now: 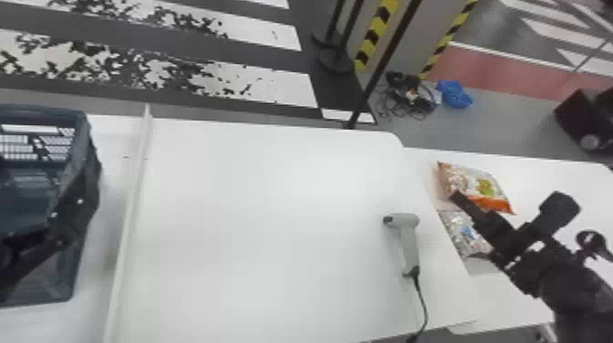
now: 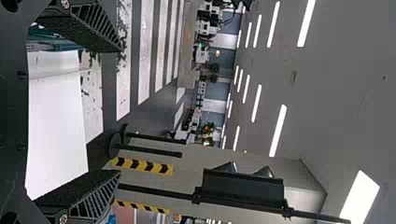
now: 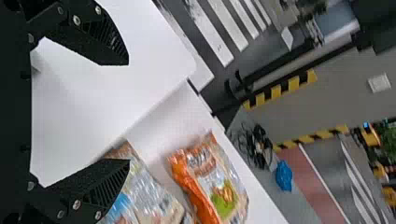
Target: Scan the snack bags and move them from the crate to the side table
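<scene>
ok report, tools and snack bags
Left black tool open, empty. Right black tool open, empty. Orange plastic bag, clear and blue plastic bag on white side table.

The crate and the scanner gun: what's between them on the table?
In the head view, a thin white strip lies between the crate and the scanner gun, with white tabletop on both sides of it.
</scene>
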